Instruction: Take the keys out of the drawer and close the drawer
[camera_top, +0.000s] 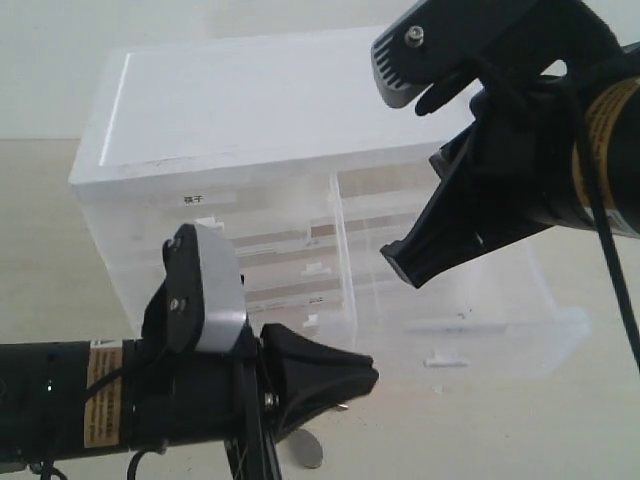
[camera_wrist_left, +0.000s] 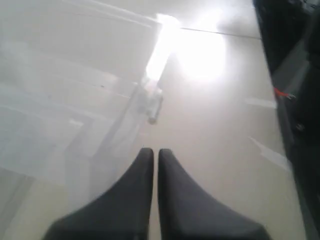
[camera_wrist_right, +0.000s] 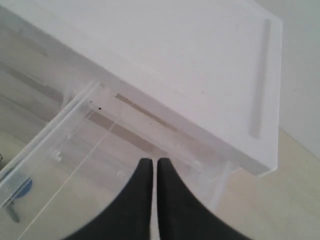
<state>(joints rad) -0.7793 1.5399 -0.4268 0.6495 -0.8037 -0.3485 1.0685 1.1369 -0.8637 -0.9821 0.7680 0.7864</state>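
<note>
Left pincer (camera_top: 366, 381) sits closest, low in the exterior view's foreground, pointing right. Its fingers (camera_wrist_left: 135, 200) are together, with only a hairline gap and nothing seen between them.

Keys (camera_top: 308, 447): a grey oval tag peeks out just below that pincer, outside the drawer (camera_top: 500, 325), down by the surface (camera_top: 520, 430). The arm hides most of the bunch, so it's unclear whether the tag rests on the surface or hangs.

Right wrist view catches a round blue cap (camera_wrist_right: 22, 188) with a key blade beside it at the frame edge, seen through clear plastic. From that view alone, can't tell which side of the drawer wall they're on.

Drawer is pulled well out of the right half of the translucent cabinet (camera_top: 230, 110). Its white tab handle (camera_top: 445, 360) faces front.

Right pincer (camera_top: 405, 268) hangs over the open drawer, tilted down toward it. Fingers are pressed together with nothing in them. In the right wrist view the tips point at the spot where the drawer meets the cabinet front, with no contact visible.
</note>
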